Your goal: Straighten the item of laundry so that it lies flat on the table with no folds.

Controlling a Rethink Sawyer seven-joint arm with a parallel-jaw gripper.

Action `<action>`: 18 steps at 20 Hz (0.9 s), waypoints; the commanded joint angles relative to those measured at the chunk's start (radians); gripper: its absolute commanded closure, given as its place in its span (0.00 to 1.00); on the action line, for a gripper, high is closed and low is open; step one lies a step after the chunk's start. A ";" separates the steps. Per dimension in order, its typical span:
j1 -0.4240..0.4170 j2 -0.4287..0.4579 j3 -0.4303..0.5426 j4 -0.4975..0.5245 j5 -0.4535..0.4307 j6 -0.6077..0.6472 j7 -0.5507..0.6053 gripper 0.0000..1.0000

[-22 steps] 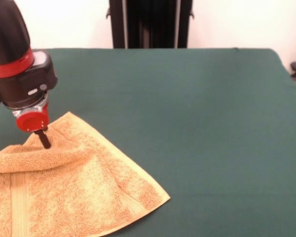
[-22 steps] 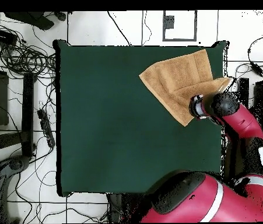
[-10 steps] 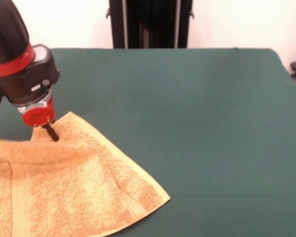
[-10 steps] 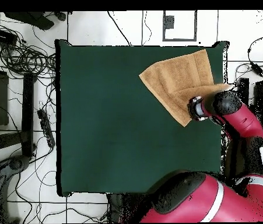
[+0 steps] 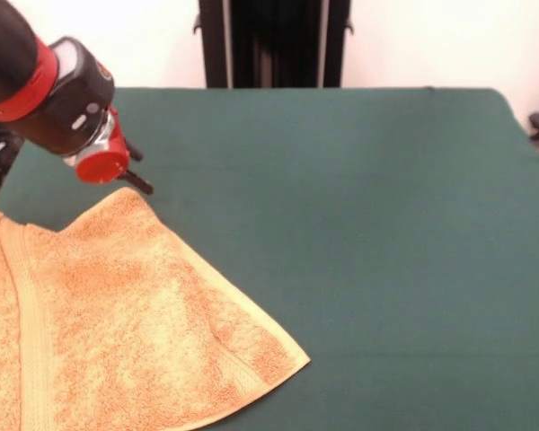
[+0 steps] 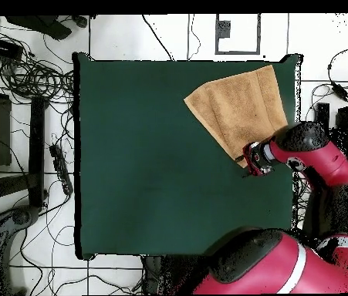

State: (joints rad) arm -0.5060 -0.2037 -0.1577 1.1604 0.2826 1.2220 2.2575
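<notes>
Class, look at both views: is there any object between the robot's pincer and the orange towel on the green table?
Nothing visible does. The pincer hangs just past the towel corner, with only bare table between them.

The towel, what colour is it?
Orange-tan towel, best in the front view.

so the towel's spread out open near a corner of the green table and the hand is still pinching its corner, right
Not quite. The hand is off the towel, hovering over bare green table just past the towel's corner, as the front view shows. The towel does lie spread open near a table corner.
</notes>
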 commanded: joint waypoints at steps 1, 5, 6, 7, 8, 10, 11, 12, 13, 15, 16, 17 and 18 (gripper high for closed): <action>-0.011 0.058 0.066 0.015 0.024 0.026 0.138 0.00; 0.006 0.061 0.073 0.037 0.036 -0.040 0.160 0.00; 0.010 0.051 0.074 0.054 0.041 -0.045 0.164 0.00; 0.015 0.040 0.073 0.068 0.043 -0.052 0.168 0.00; 0.020 0.030 0.073 0.079 0.046 -0.051 0.174 0.00; 0.031 0.008 0.059 0.090 0.039 -0.076 0.181 0.00; 0.041 -0.017 0.046 0.097 0.033 -0.087 0.185 0.00; 0.047 -0.041 0.039 0.099 0.026 -0.087 0.179 0.00; 0.061 -0.074 0.025 0.100 0.021 -0.071 0.189 0.00; 0.077 -0.127 0.013 0.096 0.020 -0.006 0.199 0.00; 0.091 -0.155 0.001 0.092 0.016 0.006 0.207 0.00; 0.097 -0.168 -0.003 0.076 0.013 0.030 0.212 0.00; 0.097 -0.176 0.002 0.058 0.013 0.056 0.207 0.00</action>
State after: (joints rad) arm -0.4772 -0.2639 -0.1749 1.1843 0.2782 1.2097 2.2575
